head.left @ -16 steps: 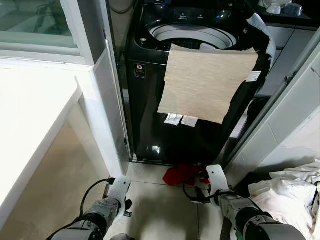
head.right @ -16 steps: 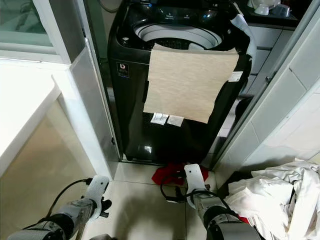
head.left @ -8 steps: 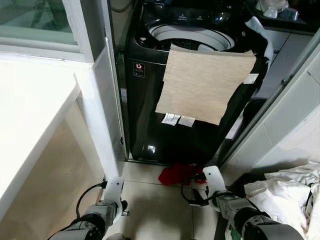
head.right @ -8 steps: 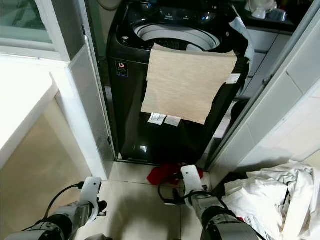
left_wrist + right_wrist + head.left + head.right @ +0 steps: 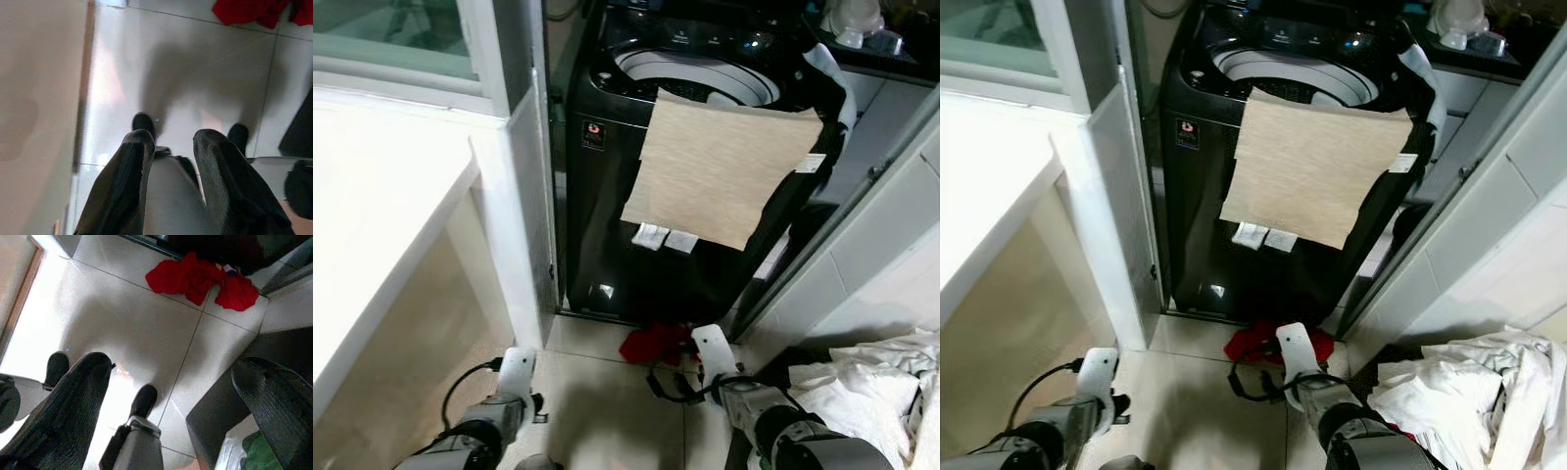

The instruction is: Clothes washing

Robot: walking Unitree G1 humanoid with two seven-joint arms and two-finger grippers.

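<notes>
Clothes lie at my feet: a red garment point(image 5: 200, 279) crumpled on the tiled floor point(image 5: 607, 392), right against the foot of the black washing machine point(image 5: 636, 225). My right claw point(image 5: 171, 396) hangs low above the tiles with its fingers spread wide, holding nothing; my left claw point(image 5: 171, 161) hangs beside it, fingers a little apart, also holding nothing. To pick up the red piece well, I judge I should bend lower, bring the right claw over the thickest bunch of cloth and pinch deep into the folds, not at a thin edge (thin edges slip). A heap of white laundry point(image 5: 871, 392) sits in a dark bin to my right. Farther up, a beige cloth point(image 5: 720, 171) hangs flat over the machine's front rim, and behind it the tub point(image 5: 695, 78) stands open, ready for loading.
</notes>
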